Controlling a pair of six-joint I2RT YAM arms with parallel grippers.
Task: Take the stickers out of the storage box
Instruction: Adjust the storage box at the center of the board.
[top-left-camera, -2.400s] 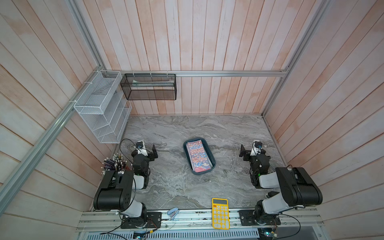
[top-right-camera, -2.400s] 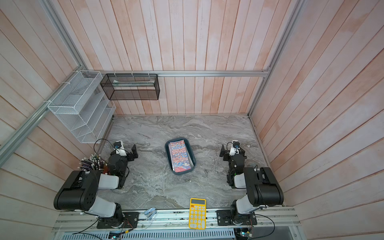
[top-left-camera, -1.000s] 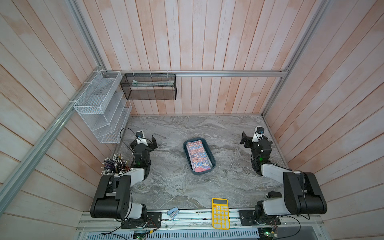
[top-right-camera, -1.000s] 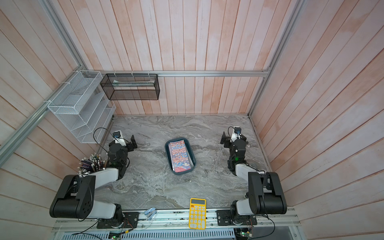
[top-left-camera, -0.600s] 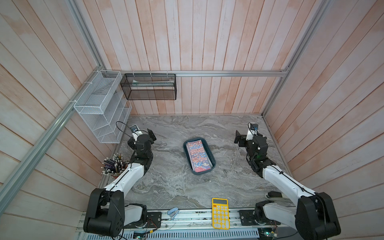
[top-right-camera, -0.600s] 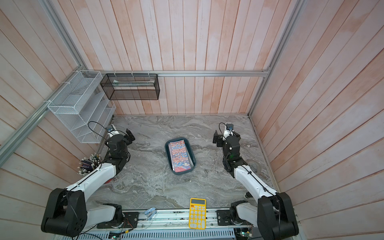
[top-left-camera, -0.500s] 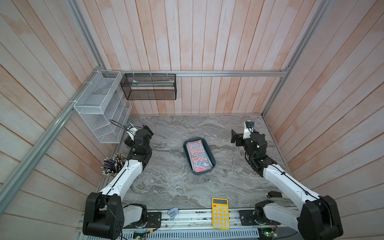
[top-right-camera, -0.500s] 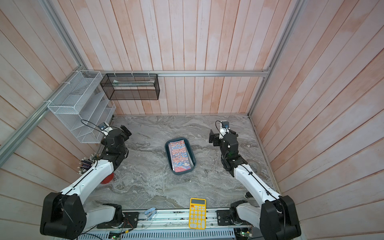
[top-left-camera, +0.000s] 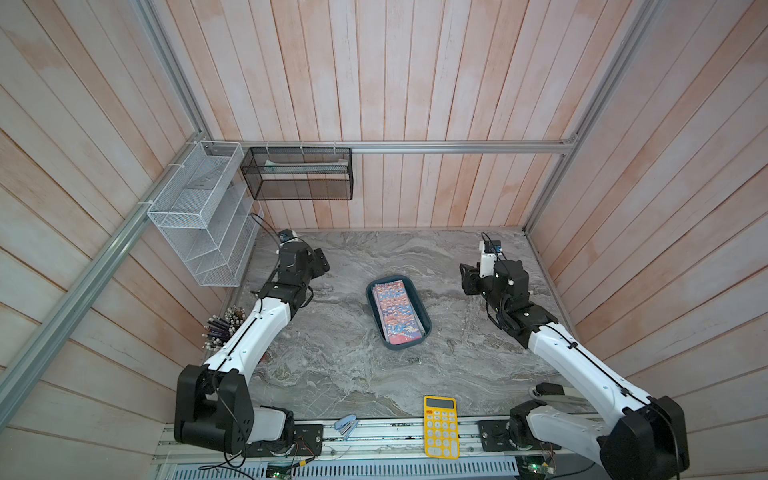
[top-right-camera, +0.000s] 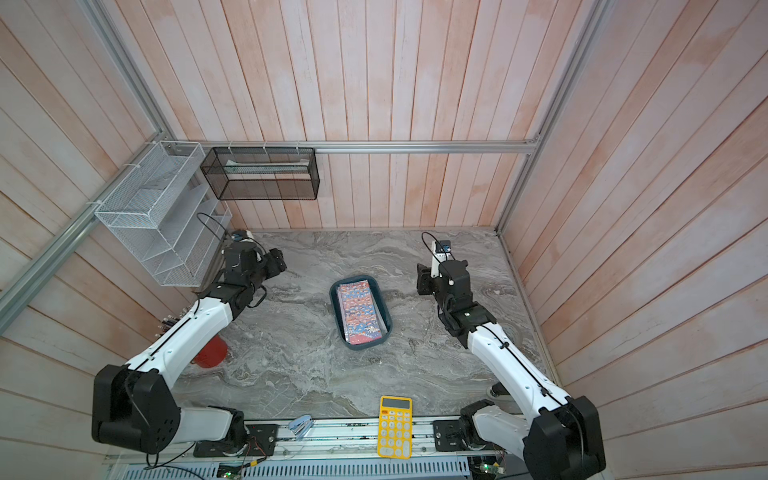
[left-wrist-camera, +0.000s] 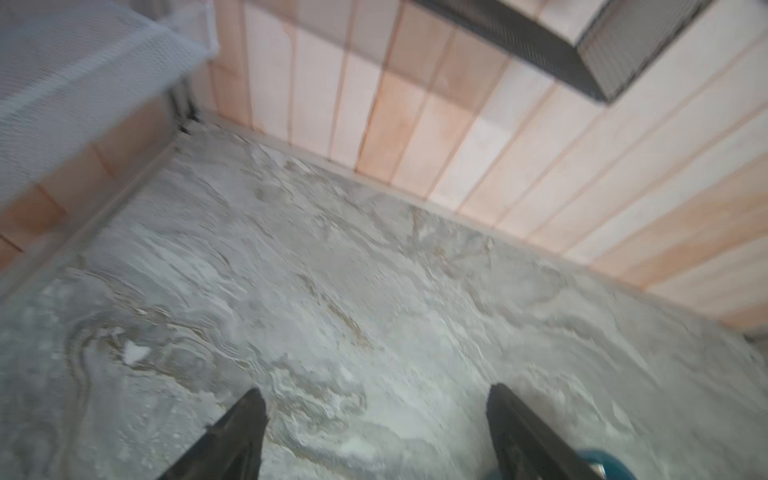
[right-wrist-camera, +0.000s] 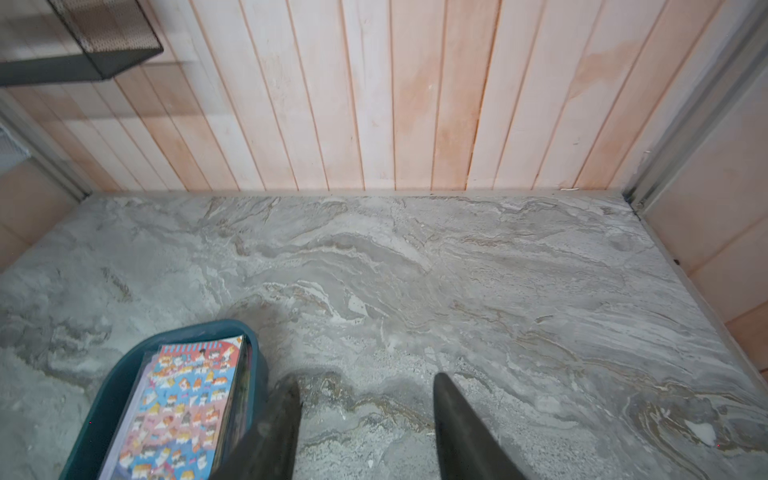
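You had the storage box (top-left-camera: 405, 345) (top-right-camera: 365, 346) lying near the middle of the grey marbled table (top-left-camera: 332, 374), well apart from the yellow calculator (top-left-camera: 440, 428) at the front edge. It was a shallow, dark blue-teal tray with rounded corners, its long side running toward the back wall and turned slightly askew.

In both top views the stickers (top-left-camera: 397, 309) (top-right-camera: 359, 309) lay flat inside it and covered most of its floor, a long glossy rectangle banded in red, blue and pink. Your right wrist view showed them best. There the top sheet of the stickers (right-wrist-camera: 183, 407) carried rows of tiny orange-and-white cartoon animals under a red-and-white striped heading. Edges of more sheets showed beneath it along one long side, against the wall of the storage box (right-wrist-camera: 104, 399).

Your left gripper (left-wrist-camera: 376, 390) (top-left-camera: 320, 264) hung over bare table near the white wire rack (top-left-camera: 199, 224), well apart from the box. Its jaws were spread wide with nothing between them.

Your right gripper (right-wrist-camera: 365, 379) (top-left-camera: 467, 280) hung over bare table on the box's opposite side, near its far end but not touching it. Its jaws stood parted at a narrower gap, also empty
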